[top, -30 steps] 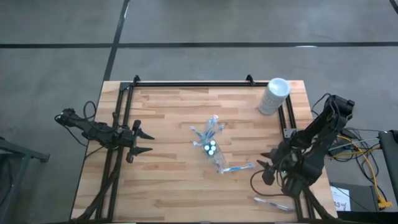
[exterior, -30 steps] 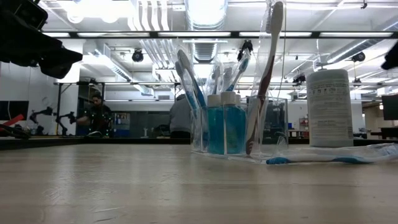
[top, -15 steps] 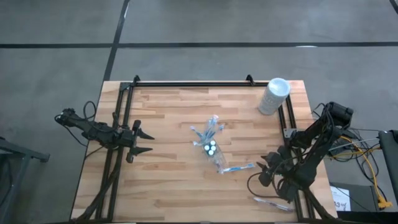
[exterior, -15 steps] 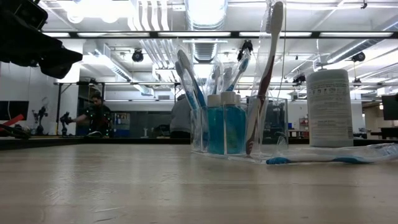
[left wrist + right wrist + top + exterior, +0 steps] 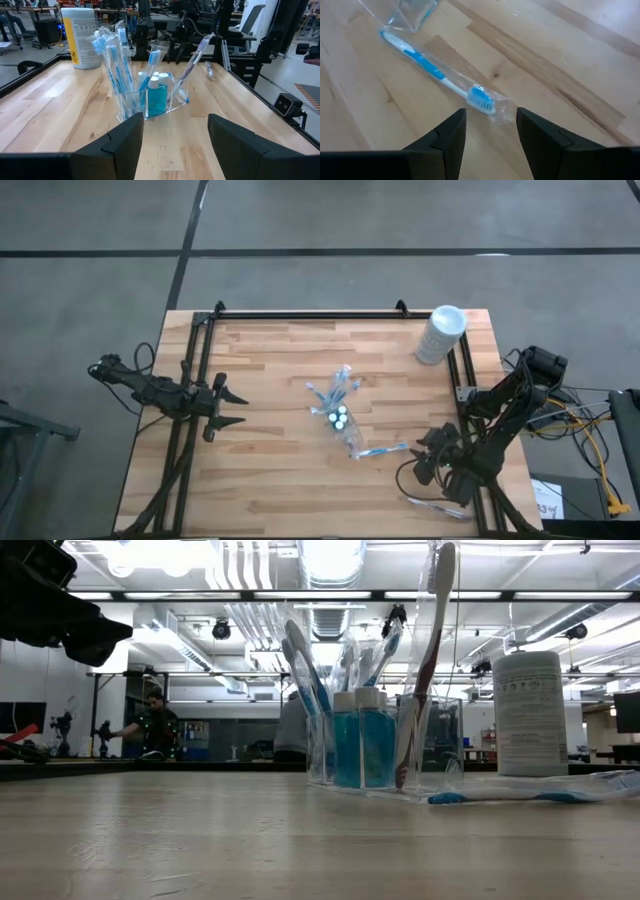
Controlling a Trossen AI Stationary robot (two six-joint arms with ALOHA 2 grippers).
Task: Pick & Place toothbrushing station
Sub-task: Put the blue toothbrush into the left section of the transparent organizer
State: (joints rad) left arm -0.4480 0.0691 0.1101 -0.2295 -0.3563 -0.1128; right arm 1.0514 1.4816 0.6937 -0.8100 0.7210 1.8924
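The toothbrushing station (image 5: 338, 412) stands mid-table: a clear plastic holder (image 5: 150, 102) with several blue-and-white toothbrushes upright in it and small blue white-capped tubes (image 5: 360, 745). One toothbrush in a clear wrapper (image 5: 445, 75) lies flat on the wood right of the holder; it also shows in the high view (image 5: 385, 449). My right gripper (image 5: 490, 145) is open just right of that toothbrush's bristle end, near the table and touching nothing. My left gripper (image 5: 228, 408) is open at the table's left, pointing at the station (image 5: 145, 85).
A tall white cylinder (image 5: 441, 333) stands at the far right corner. Another wrapped toothbrush (image 5: 435, 505) lies near the front right edge. A dark rail frame (image 5: 310, 313) runs along the far and side edges. Bare wood lies between my left gripper and the station.
My right gripper has gone a little toward the table's near edge and closer to the wrapped toothbrush. The station and the loose toothbrushes have stayed where they were.
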